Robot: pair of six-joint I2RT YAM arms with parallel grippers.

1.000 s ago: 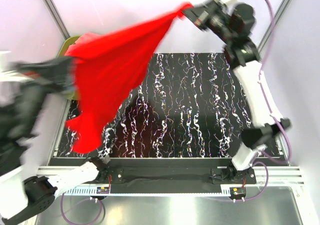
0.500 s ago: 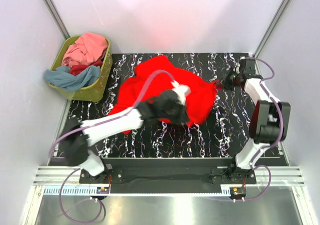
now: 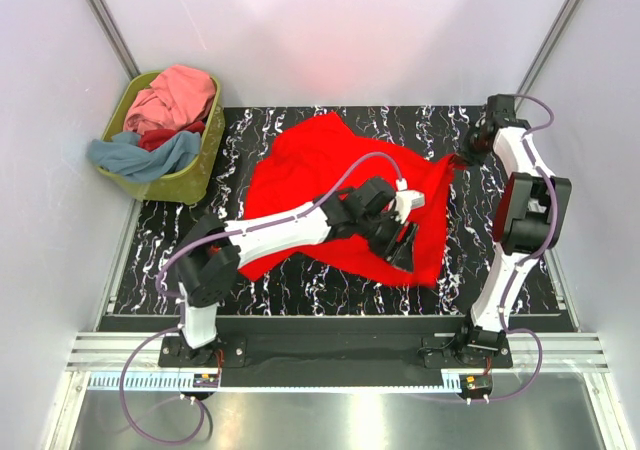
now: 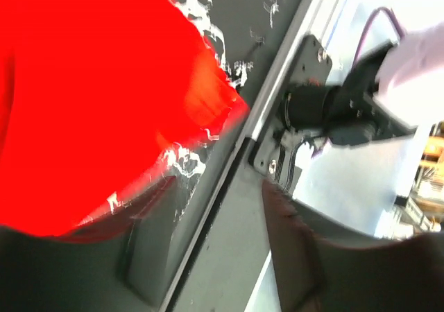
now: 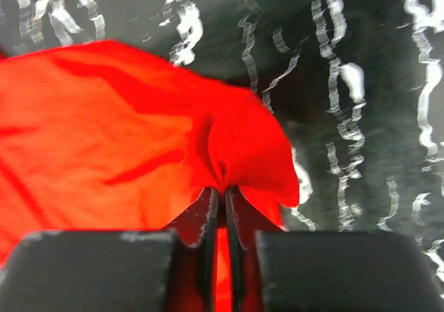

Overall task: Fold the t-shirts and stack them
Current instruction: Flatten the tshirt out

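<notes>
A bright red t-shirt (image 3: pixel 320 185) lies crumpled and partly spread across the middle of the black marbled table (image 3: pixel 300 290). My left gripper (image 3: pixel 405 240) hovers over the shirt's near right part. In the left wrist view it (image 4: pixel 215 256) is open, with nothing between its blurred fingers (image 4: pixel 149 249), and the red cloth (image 4: pixel 90 97) lies apart at the upper left. My right gripper (image 3: pixel 463 158) is at the shirt's far right corner. In the right wrist view it (image 5: pixel 223 194) is shut on a bunched fold of the red cloth (image 5: pixel 125 132).
An olive-green basket (image 3: pixel 190 180) stands at the table's far left corner, holding a pink shirt (image 3: pixel 175 92), a grey-blue one (image 3: pixel 140 155) and a darker red one (image 3: pixel 160 135). White walls close in the sides and back. The right arm's base (image 4: pixel 326 111) stands by the table's front edge.
The red t-shirt, held stretched in the air a second ago, now lies on the table. My left gripper has let go and opened. The right gripper came down, still pinching the corner.
</notes>
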